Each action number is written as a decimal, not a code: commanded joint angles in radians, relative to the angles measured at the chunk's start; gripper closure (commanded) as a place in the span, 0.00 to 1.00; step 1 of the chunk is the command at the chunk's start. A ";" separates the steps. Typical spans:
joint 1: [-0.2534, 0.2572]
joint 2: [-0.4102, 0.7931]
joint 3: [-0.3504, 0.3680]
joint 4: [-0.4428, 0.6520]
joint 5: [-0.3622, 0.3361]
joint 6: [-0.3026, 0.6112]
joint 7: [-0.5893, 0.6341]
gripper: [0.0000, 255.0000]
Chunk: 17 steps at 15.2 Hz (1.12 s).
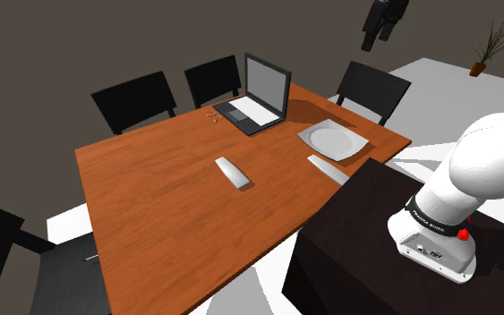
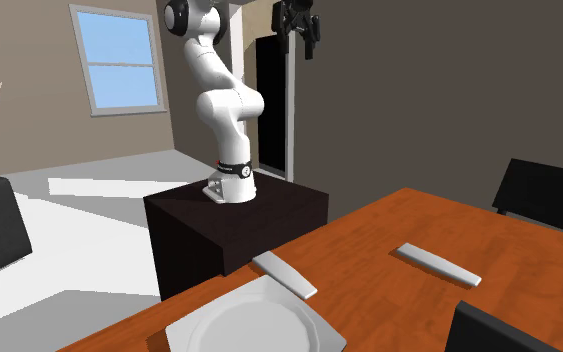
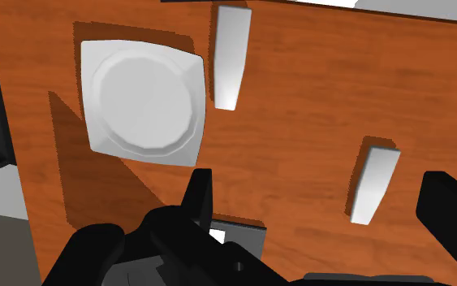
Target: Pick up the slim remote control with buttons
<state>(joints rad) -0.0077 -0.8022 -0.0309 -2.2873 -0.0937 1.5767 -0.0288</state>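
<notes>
High above the wooden table, hand with fingers apart, slim grey remote lying mid-table below

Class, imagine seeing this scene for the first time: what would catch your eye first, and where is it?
A reddish-brown wooden table spreads across the shoulder view, carrying an open laptop at its far side and a white plate nearer the stand. Two slim grey bars lie on it: a bar beside the plate and a mid-table bar. The white arm rears high over its dark stand, black gripper open.
</notes>
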 commanded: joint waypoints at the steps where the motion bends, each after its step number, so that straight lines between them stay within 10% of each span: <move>1: 0.000 0.000 0.000 0.000 0.000 0.000 0.000 0.00; 17: -0.050 0.144 -0.116 -0.421 -0.056 0.531 -0.019 0.00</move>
<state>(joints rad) -0.0539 -0.6751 -0.1392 -2.6880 -0.1461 2.0701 -0.0469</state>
